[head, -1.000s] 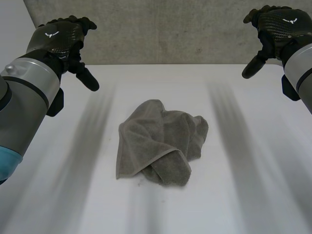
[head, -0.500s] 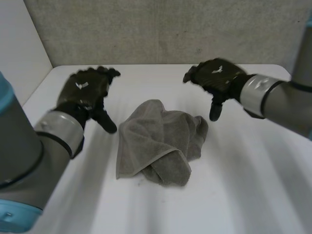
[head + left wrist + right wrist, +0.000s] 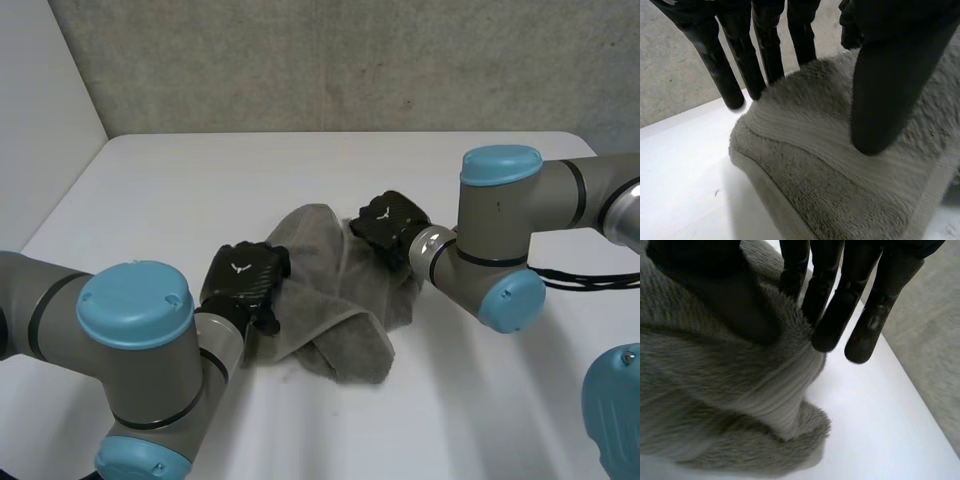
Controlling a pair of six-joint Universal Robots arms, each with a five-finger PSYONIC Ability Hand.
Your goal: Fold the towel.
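- A white table (image 3: 150, 200) stands against a rough grey wall (image 3: 300, 60), with a smooth pale wall at the robot's left.
- A grey towel (image 3: 320, 290) lies crumpled near the middle of the table, bunched in overlapping folds.
- The 2 arms reach inward from either side, light-blue caps uppermost in the head view.
- The left hand (image 3: 243, 277) is down on the towel's left edge, palm downward.
- In the left wrist view its fingers (image 3: 730, 80) are straight, tips at the far side of a raised fold of the towel (image 3: 815, 150). The thumb rests on top of the pile. The hand is released, not clenched; thumb and fingers stand well apart.
- The right hand (image 3: 388, 222) sits on the towel's far right part.
- In the right wrist view its fingers (image 3: 835, 315) are straight too, tips just beside a ribbed edge of the towel (image 3: 715, 390). The thumb lies on the cloth, and nothing is pinched.
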